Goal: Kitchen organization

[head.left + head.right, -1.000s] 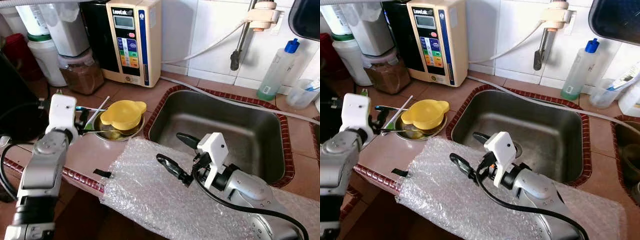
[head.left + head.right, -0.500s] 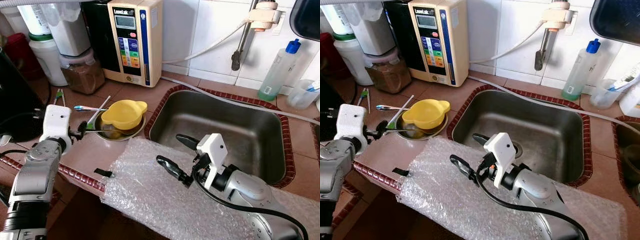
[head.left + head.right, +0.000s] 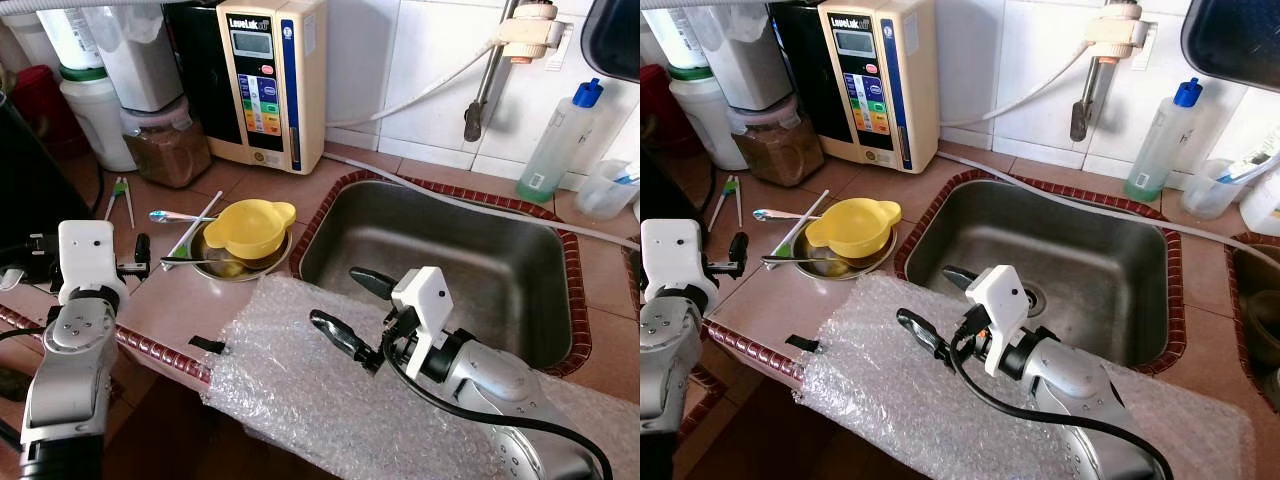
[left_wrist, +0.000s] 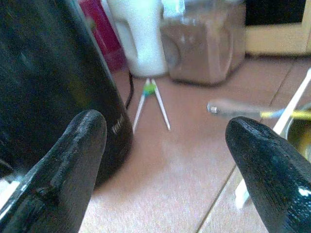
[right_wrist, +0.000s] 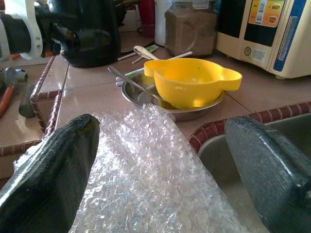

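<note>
- My left gripper hangs over the counter edge with its fingers spread wide and nothing between them.
- Straight ahead of the left gripper, beyond its tips, lie green-jointed tongs on the tile, with a brown-filled jar and a white container behind them.
- Beside the left gripper's one finger stands a large black appliance; I cannot tell whether they touch.
- Off its other finger, a spoon and a white stick lie on the counter, pointing toward the steel dish.
- My right gripper is released too, its jaws parted and empty, held just above the bubble wrap draped over the counter edge.
- One right finger is over the wrap; the other reaches over the rim of the sink.
- Ahead of the right gripper, past the far edge of the wrap, the yellow bowl sits tilted in the steel dish, with a second spoon leaning in the dish beside it.
- Well beyond the bowl, against the wall, I see a cream water unit. A blue-capped bottle stands past the sink.
</note>
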You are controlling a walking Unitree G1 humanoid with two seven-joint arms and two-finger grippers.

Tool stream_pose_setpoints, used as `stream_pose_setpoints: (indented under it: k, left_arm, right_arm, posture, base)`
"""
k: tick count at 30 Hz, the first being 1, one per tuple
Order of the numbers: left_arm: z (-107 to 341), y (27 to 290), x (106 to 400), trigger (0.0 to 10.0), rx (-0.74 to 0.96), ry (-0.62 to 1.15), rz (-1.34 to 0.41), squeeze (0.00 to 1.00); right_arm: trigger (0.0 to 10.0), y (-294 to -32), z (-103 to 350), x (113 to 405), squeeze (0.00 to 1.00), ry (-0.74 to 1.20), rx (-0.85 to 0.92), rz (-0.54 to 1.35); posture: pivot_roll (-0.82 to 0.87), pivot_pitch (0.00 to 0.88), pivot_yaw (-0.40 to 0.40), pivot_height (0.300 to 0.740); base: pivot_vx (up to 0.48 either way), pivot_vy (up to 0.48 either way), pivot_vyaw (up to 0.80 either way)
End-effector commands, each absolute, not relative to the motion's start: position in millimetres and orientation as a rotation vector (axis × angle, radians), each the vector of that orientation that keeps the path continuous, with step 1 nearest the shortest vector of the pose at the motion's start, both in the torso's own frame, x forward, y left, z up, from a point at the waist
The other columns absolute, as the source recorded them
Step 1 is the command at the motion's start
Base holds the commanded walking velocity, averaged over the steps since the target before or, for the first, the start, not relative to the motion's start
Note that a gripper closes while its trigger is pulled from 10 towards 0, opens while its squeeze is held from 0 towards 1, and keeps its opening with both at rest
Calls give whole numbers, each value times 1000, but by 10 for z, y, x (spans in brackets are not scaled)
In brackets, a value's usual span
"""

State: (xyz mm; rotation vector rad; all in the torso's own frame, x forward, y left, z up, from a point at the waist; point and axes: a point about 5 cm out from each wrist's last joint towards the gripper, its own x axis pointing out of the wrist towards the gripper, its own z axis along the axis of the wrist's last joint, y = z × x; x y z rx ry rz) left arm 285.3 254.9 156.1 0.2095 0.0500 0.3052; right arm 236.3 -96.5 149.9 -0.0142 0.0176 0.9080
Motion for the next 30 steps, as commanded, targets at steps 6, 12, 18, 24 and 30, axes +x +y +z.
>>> stream_pose_setpoints:
  k: [6,12,18,24,30]
  left_arm:
    - [1545,2387,2704,10000,214,-34,287,0]
    - [1379,2288,2588,10000,218,-13,261,0]
    - [1223,2292,2475,10000,195,31,285,0]
    - [1104,2343,2392,10000,180,72,351,0]
    - [958,2324,2426,10000,129,166,353,0]
  right_arm:
    - [10000,-950,1479,2373,0,23,-23,917]
    - [10000,-950,1468,2374,0,25,-25,918]
    - [10000,-957,1458,2372,0,27,-27,917]
    - [10000,-962,1448,2367,0,30,-32,919]
    - [10000,-955,1450,2372,0,28,-35,922]
  posture:
    - [-52,20,50,740]
    - [-51,21,51,740]
    - [-52,21,51,740]
    - [-53,21,49,740]
    - [-54,21,49,740]
  base:
    - [0,0,0]
    - [0,0,0]
    - [0,0,0]
    - [0,0,0]
    - [0,0,0]
